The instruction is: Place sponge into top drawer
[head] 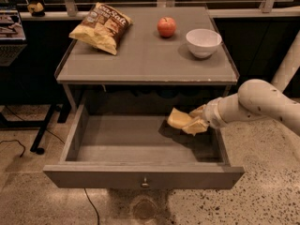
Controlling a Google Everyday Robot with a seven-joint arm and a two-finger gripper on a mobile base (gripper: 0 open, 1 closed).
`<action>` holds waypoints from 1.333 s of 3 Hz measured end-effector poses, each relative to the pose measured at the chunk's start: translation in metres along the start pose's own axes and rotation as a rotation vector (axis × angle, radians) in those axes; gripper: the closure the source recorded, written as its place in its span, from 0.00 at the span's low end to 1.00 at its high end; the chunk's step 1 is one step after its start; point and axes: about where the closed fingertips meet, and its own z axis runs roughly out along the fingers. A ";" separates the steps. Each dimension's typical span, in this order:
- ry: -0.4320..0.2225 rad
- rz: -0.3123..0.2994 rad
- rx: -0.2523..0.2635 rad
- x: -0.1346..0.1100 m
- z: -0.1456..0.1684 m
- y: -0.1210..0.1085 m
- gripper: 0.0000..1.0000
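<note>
The top drawer [140, 176] of the grey table [150, 60] stands pulled fully out, its flat front panel facing the camera with a small round metal knob [145, 183] at the middle. The inside of the drawer is bare grey.

The white arm [262, 102] reaches in from the right and crosses over the drawer's right wall. Its gripper [197, 122] hangs over the right-hand part of the open drawer, below the edge of the table. The jaws are closed on the right end of the sponge [179, 119], a pale yellow foam block that sticks out to the left of them, tilted with its free end a little higher. The sponge is inside the drawer's outline and casts a dark shadow on the drawer floor beneath it. Whether any part of it touches the floor cannot be told.

On the table lie a yellow-brown chip bag [101, 27] at the back left, a red apple [166, 26] at the back middle, and a white bowl [203, 42] to the right of the apple. All three are well apart from each other.
</note>
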 end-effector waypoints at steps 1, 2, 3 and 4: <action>0.015 0.025 -0.014 0.010 0.006 -0.003 1.00; 0.015 0.025 -0.014 0.010 0.006 -0.003 0.81; 0.015 0.025 -0.014 0.010 0.006 -0.003 0.58; 0.015 0.025 -0.014 0.010 0.006 -0.003 0.35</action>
